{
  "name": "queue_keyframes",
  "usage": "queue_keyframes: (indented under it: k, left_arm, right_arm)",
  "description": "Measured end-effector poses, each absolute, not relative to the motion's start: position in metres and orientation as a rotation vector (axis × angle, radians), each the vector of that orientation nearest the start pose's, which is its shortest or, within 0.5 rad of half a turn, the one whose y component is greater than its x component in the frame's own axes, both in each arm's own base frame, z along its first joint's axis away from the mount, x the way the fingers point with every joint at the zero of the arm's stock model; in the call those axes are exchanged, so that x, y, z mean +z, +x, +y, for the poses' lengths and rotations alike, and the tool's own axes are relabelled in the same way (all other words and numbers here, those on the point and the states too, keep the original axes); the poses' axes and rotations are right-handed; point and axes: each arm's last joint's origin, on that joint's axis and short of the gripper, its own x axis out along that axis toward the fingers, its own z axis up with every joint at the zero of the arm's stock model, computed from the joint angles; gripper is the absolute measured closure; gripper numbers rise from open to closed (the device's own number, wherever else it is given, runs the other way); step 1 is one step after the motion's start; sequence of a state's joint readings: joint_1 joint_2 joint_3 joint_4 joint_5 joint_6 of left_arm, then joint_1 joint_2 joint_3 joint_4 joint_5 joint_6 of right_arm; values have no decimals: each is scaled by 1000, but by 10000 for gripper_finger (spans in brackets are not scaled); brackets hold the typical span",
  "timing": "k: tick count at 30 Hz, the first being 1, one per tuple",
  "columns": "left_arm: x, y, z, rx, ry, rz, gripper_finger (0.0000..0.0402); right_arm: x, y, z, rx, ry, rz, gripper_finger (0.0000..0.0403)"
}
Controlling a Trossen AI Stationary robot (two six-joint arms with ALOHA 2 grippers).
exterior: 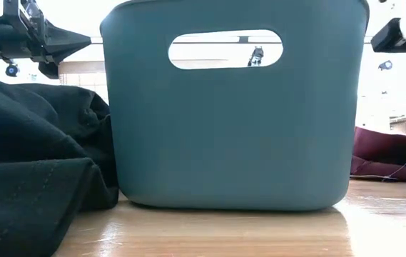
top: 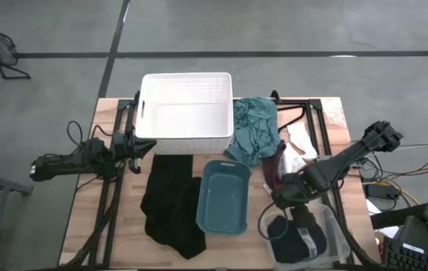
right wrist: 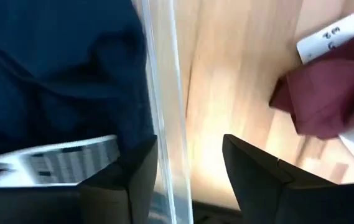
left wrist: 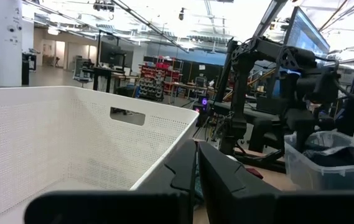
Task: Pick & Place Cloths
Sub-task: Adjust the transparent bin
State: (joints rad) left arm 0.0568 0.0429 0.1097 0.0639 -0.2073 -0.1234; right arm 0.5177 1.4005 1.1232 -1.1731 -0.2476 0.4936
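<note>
Only 1 cloth, the navy one [top: 295, 239], lay in a bin, the clear bin [top: 339, 239] just right of the teal bin [top: 224, 197]. Left out, by my reading, were the black cloth [top: 170, 203] touching that bin's left side, the teal cloth [top: 254, 129] behind it and the maroon cloth [top: 275, 167] near its right corner. The right gripper [top: 283, 197] hung over the clear bin's back edge, jaws released and empty. The left gripper [top: 132, 143], clenched on nothing, waited beside the white bin [top: 186, 113].
</note>
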Motion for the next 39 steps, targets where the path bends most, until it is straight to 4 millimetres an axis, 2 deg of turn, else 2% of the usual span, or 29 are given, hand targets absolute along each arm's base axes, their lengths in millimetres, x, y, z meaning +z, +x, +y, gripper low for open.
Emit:
queue_keyframes:
  k: [5, 14, 26, 30, 35, 39]
  left_arm:
    - [204, 91, 11, 255, -132, -147, 378]
    - [204, 91, 11, 256, -132, -147, 378]
    - [204, 91, 11, 256, -132, -148, 378]
    - [204, 91, 11, 256, -133, -148, 378]
    - [204, 91, 11, 255, -132, -148, 378]
    - [204, 91, 11, 255, -132, -148, 378]
  right_arm:
    - [269, 205, 125, 297, 157, 1518, 239]
    - [251, 205, 123, 322, 99, 1532, 274]
    - [246, 211, 106, 272, 89, 1529, 379]
    - [246, 213, 100, 248, 108, 1534, 372]
    - [248, 213, 93, 217, 126, 1538, 320]
    - [261, 215, 92, 227, 141, 1487, 283]
